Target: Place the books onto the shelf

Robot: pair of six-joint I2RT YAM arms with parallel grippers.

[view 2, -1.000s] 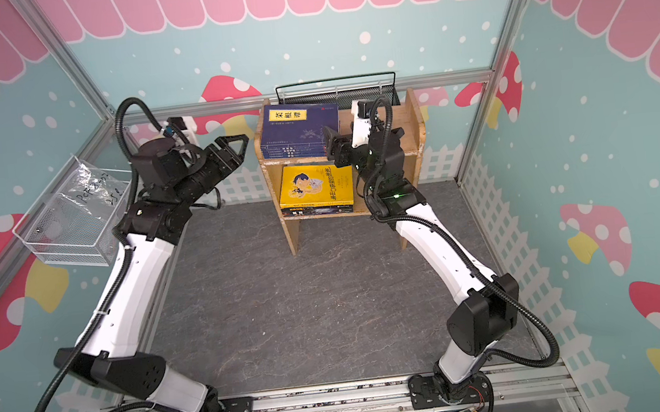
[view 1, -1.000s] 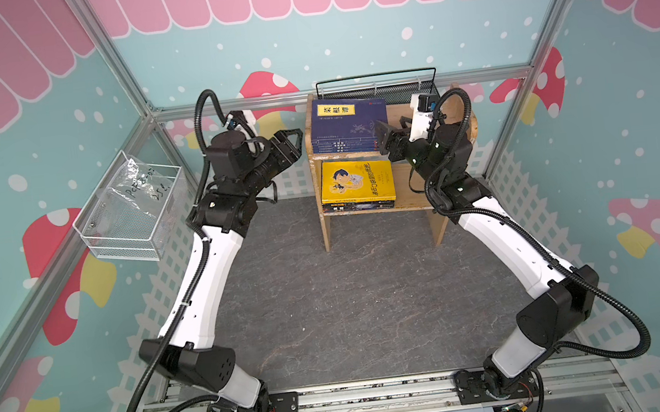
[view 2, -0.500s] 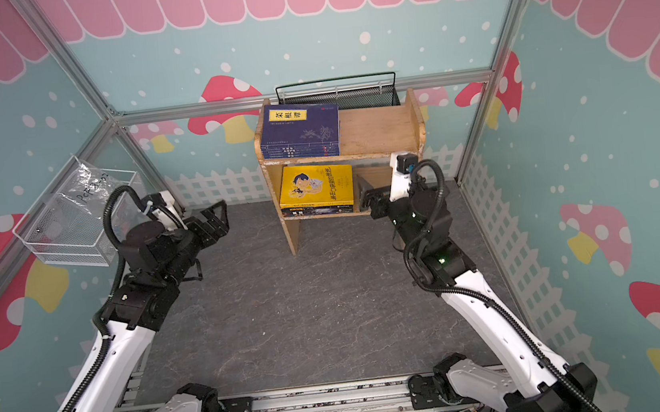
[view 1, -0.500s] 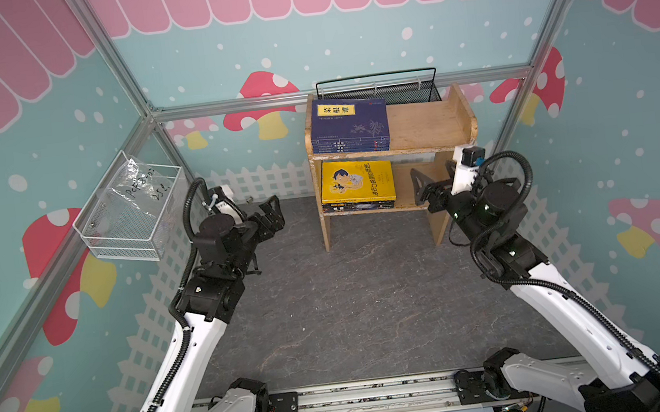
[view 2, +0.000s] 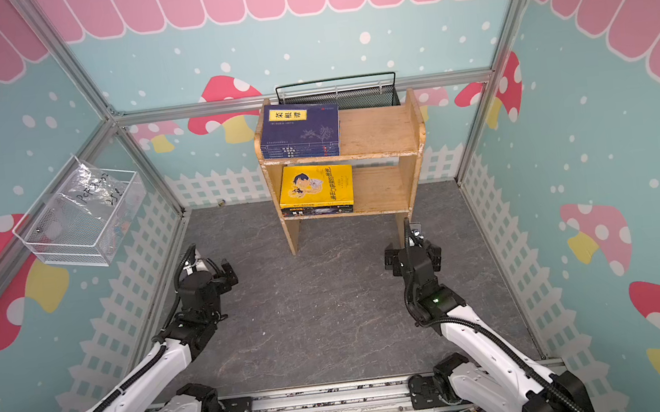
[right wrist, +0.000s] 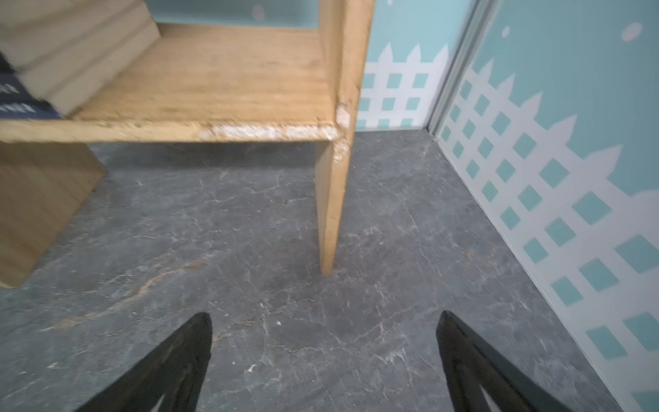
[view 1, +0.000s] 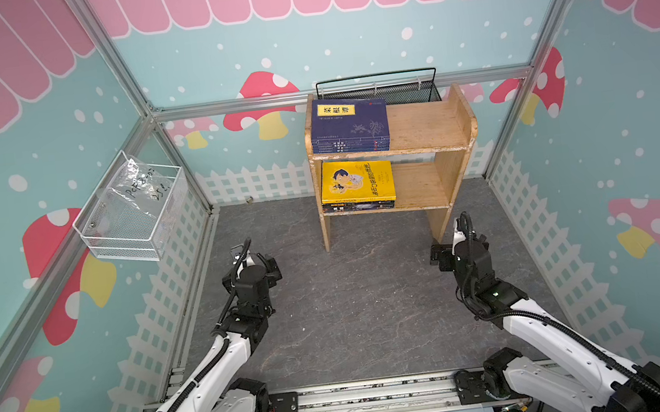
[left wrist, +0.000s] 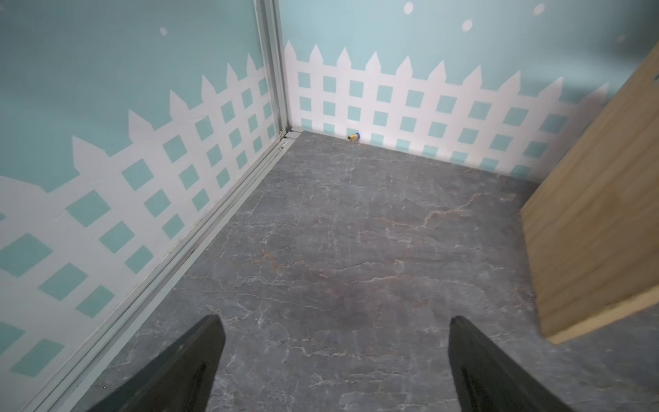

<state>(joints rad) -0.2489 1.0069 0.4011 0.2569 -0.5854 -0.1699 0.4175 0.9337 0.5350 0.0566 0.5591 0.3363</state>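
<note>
Now the books [view 1: 349, 125] lie flat on the shelf [view 1: 428, 125]: a navy stack [view 2: 299, 128] on the upper tier and a yellow-topped stack [view 2: 316, 187] on the lower, both well ahead of the fingers. The left fingers [left wrist: 178, 374] are spread wide and empty over the bare table [view 1: 351, 305]. The right fingers [right wrist: 171, 371] are equally spread and empty, near the shelf's right leg [right wrist: 331, 199].

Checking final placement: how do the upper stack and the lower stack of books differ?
The upper stack is topped by a navy cover with a yellow label; the lower stack by a bright yellow cover. Upper stack's spines are all navy; lower stack's are mostly dark. Both lie flat at the left end of the shelf.
</note>
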